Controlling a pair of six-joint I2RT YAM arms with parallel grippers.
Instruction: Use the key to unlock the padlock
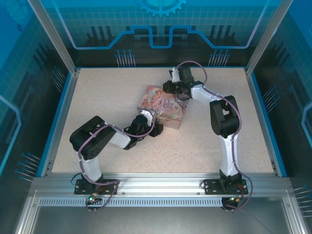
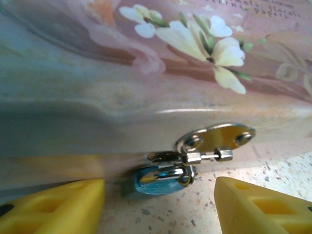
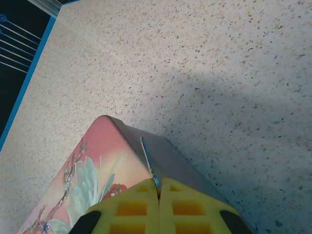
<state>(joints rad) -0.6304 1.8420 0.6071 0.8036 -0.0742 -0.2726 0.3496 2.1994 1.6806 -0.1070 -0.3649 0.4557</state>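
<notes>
Padlock (image 2: pixel 158 179) lies between the left hand's (image 2: pixel 158 195) open jaws, touching neither.

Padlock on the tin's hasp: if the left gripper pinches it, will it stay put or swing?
The padlock hangs by its thin shackle from the hasp, so it will probably swing or twist when touched. Its small body looks smooth and glossy, so the left gripper may slip on it.

1. I see the padlock (image 2: pixel 158 178): tiny, with a teal-blue body, its silver shackle threaded through the pink tin's (image 2: pixel 97 112) latch. The body hangs from the latch, against the tin's wall.
2. The key (image 3: pixel 149 158) looks to me like a thin metallic sliver, edge-on, pinched in the right gripper's (image 3: pixel 158 187) closed jaws over the tin's corner.
</notes>
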